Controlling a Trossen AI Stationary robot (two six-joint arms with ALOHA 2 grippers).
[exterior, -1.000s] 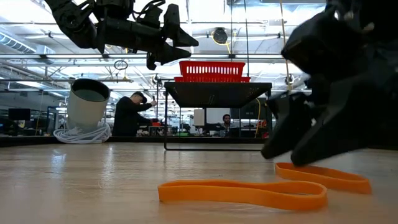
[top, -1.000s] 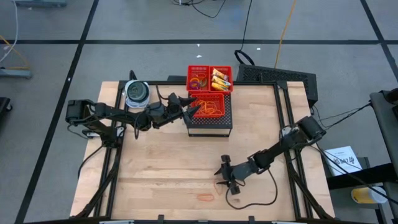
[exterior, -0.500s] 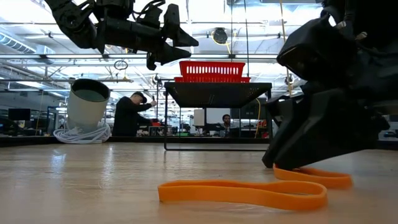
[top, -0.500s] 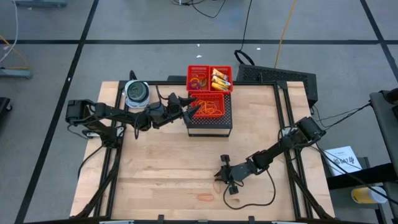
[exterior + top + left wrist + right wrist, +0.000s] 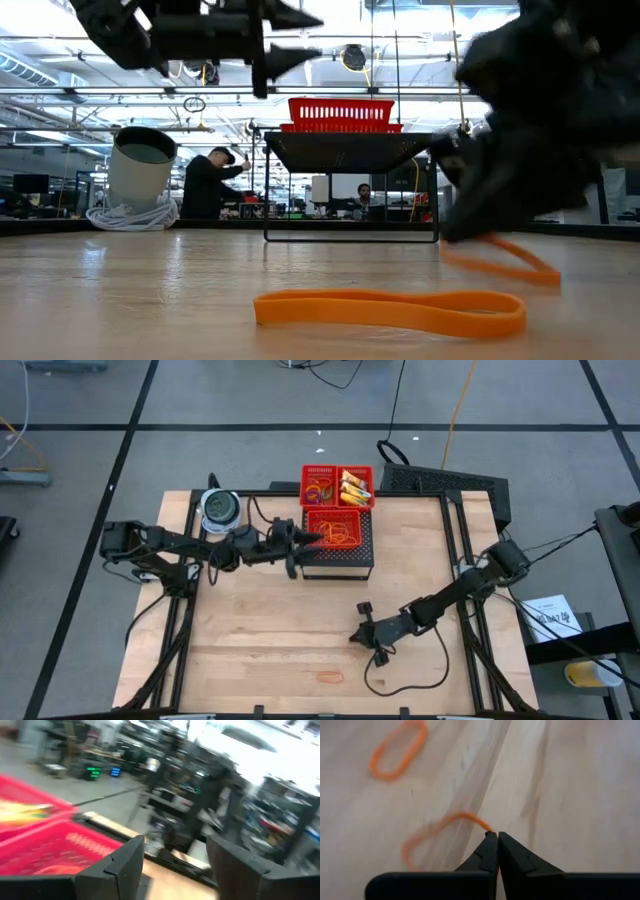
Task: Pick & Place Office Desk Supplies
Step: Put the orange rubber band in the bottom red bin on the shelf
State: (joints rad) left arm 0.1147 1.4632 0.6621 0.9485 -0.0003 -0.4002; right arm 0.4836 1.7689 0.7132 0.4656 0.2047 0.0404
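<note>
A loose orange rubber band (image 5: 390,311) is lying flat on the wooden table (image 5: 250,640) nearest the front edge, touching nothing, and in the high view it is showing as a small orange loop (image 5: 329,679) just in front of the right arm's working end. Just behind it the right gripper (image 5: 497,836) is pressing its two dark fingertips together on the edge of a second rubber band (image 5: 437,834), whose pinched end is lifting off the wood while the rest of the loop is trailing down beside the gripper. In the high view that gripper (image 5: 358,636) is sitting over the middle of the table's front half, with the arm's black cable curling on the boards next to it. Farther back, a black wire stand (image 5: 338,558) is carrying three red mesh baskets (image 5: 338,527): the front one is holding a tangle of orange rubber bands (image 5: 340,530), and of the two behind it one is holding small coloured rings (image 5: 319,490) and the other yellow packets (image 5: 353,486). The left gripper (image 5: 305,540) is hovering at the stand's left side, higher than the front basket's rim, its fingers (image 5: 116,865) standing well apart with nothing between them. To its left, near the table's back left corner, a round blue-grey container (image 5: 219,510) is standing upright. No writing is readable on any of these. Beyond the table, a person in dark clothing (image 5: 208,186) is bending over a desk in the room.
</note>
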